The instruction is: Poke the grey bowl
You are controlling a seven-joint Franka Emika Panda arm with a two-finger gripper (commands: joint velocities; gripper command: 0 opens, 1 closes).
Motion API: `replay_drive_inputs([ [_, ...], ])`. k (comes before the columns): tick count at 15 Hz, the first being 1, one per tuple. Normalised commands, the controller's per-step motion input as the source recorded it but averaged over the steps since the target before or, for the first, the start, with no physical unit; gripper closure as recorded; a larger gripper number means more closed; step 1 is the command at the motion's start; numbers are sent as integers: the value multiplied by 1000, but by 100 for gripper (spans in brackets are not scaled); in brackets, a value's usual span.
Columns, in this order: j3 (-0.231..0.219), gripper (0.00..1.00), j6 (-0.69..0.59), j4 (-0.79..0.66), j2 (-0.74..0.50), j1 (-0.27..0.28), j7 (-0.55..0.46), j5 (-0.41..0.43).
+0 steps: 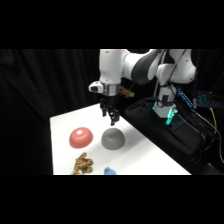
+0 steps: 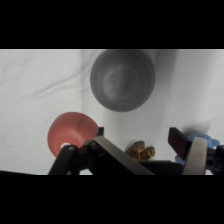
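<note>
The grey bowl (image 1: 113, 138) lies upside down as a dark matte dome near the middle of the white table (image 1: 65, 122). My gripper (image 1: 111, 118) hangs just above it, toward its far side, not touching. In the wrist view the grey bowl (image 2: 122, 80) fills the upper middle, ahead of the gripper (image 2: 139, 136), whose two fingers stand apart, open, with nothing between them.
A red bowl (image 1: 81, 137) (image 2: 70, 132) of the same shape sits just left of the grey one. A brown lumpy object (image 1: 83, 164) (image 2: 140, 150) and a blue object (image 1: 110, 171) (image 2: 202, 140) lie at the front edge. A black cloth-draped surface borders the table's right side.
</note>
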Motion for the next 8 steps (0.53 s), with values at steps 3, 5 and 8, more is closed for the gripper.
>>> replay_drive_inputs([
  [3,0,0,-8,-14,-34,-2,85,-130],
  [5,-15,0,-64,-74,-125,-21,48,-84],
  [8,-34,0,-48,-122,-184,-52,16,13],
])
